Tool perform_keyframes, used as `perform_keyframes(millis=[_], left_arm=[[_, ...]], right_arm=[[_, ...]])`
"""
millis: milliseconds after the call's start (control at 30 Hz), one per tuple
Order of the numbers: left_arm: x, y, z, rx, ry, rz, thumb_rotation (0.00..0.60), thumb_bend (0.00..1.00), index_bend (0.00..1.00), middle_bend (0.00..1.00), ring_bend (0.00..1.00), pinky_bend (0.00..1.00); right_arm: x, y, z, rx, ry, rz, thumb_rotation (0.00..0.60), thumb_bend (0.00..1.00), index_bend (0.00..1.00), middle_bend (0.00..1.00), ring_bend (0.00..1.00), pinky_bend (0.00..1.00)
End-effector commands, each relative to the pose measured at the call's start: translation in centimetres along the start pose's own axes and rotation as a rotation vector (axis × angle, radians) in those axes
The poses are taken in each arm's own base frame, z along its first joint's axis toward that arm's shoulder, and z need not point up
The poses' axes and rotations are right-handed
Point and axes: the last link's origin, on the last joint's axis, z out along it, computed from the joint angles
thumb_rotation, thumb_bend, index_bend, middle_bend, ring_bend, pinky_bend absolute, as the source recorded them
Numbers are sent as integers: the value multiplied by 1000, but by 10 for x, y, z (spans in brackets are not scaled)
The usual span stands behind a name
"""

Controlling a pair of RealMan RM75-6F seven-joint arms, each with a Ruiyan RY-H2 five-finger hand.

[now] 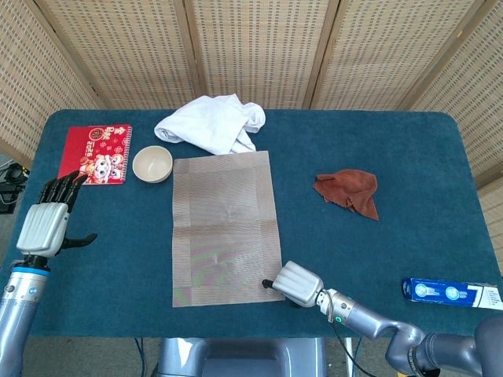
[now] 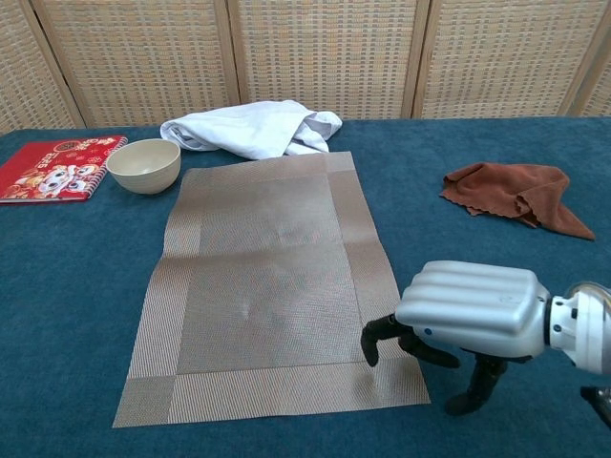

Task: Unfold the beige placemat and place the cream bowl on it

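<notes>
still, with the right robot hand (image 2: 449, 329) empty, fingers curled down on the near right corner of the flat beige placemat (image 2: 267, 277), any drag could rumple it, while the cream bowl (image 2: 143, 165) waits far off beside the mat's opposite corner, nearer the open, empty left robot hand (image 1: 45, 222).

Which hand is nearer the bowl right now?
Left. The left hand hovers near the table's left edge, just below the red notebook; the right hand is at the placemat's near right corner.
</notes>
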Motion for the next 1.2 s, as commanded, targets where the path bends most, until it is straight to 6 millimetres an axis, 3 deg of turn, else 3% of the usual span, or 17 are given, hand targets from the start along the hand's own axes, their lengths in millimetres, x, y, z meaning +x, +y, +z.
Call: perform_keyframes(millis=[33,567,1200], left_arm=[[0,0,0,-1,-2,-1,600,0,0,0,0,0],[1,-1,1,1,-4,-9,600,0,0,0,0,0],[0,-1,2,1,-13,-11,600,0,0,0,0,0]], right_arm=[[-1,0,6,-3,-4,-14,600,253,381,845,836,1000],[-2,-6,18,6,-8,-22,600,252,381,845,836,1000],[14,-8,32,9,37,-31,600,297,381,845,836,1000]])
